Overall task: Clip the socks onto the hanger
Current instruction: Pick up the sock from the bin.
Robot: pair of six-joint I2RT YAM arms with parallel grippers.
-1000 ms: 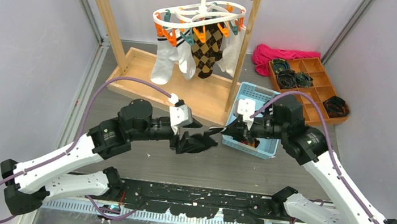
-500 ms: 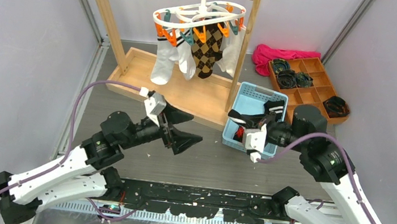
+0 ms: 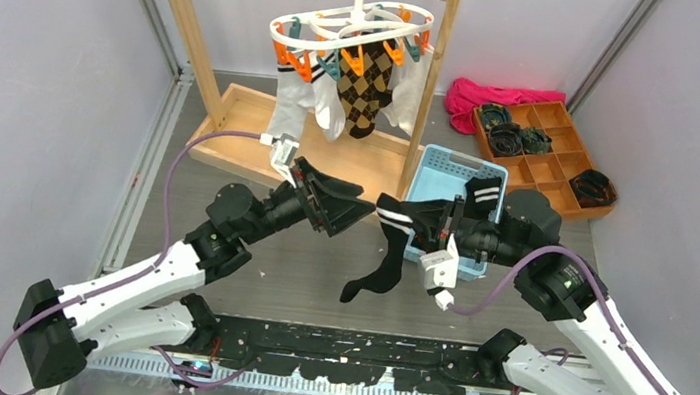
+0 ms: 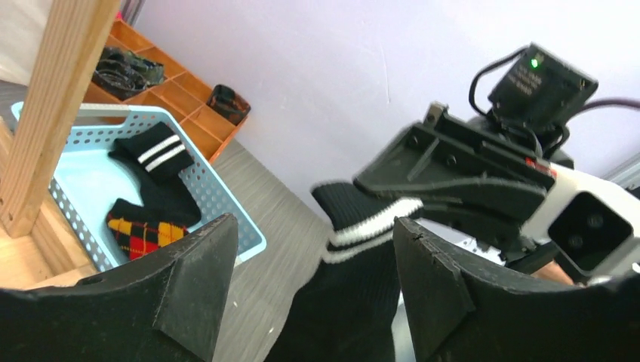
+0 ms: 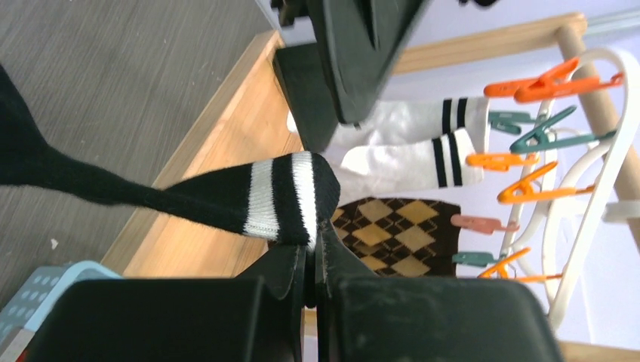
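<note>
One black sock with white stripes hung over the middle of the tabletop, a bit toward the near edge. The right gripper was pressed together on just the tip of the cuff, and the rest dangled down. I could not tell if the toe touched the tabletop. The left gripper was spread wide and pointed at the cuff. It was just beside the cuff and held nothing.

The other black sock lay in the blue basket, right of the middle, next to a red and yellow checked sock. The hanger hung from the wooden rack by the far edge. It already had white socks and a brown diamond sock on it.

What could go wrong? The right gripper held only a small bit of cuff, so the sock might slip out and drop. If the left gripper shut too close, it might bump the right fingers or grab too little. The long dangling part could catch on the rack's base on the way up. The hanger hung loose from its hook, so it might swing away when a clip was pushed. Then the clip might miss the cuff.
</note>
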